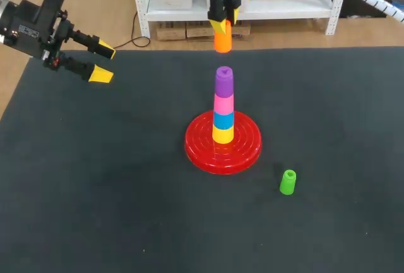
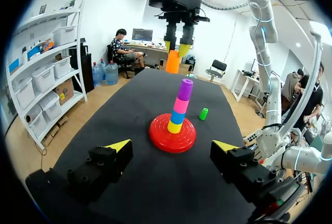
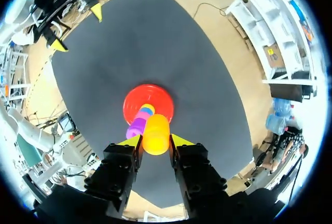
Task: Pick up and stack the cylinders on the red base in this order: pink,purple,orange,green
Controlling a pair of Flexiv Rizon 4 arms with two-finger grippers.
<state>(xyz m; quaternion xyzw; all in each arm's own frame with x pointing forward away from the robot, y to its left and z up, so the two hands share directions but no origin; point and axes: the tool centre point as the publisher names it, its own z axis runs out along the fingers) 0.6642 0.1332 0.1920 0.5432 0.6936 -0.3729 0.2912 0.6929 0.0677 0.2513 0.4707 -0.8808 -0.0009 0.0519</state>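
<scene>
Above the black table mat [image 1: 95, 191], the right gripper [image 1: 225, 22] gripped the orange plastic cylinder [image 1: 222, 41] over the purple plastic cylinder [image 1: 224, 81]. Aligning and lowering it seemed next. The left gripper [image 1: 103, 62] gaped empty.

Bright, even overhead light is flooding the dull dark matte table cover [image 1: 95, 191]. The glossy red round plastic base [image 1: 202, 151] is catching pale highlights along its ridges. The small green plastic cylinder [image 1: 288, 182] is casting only a faint, soft shadow.
</scene>
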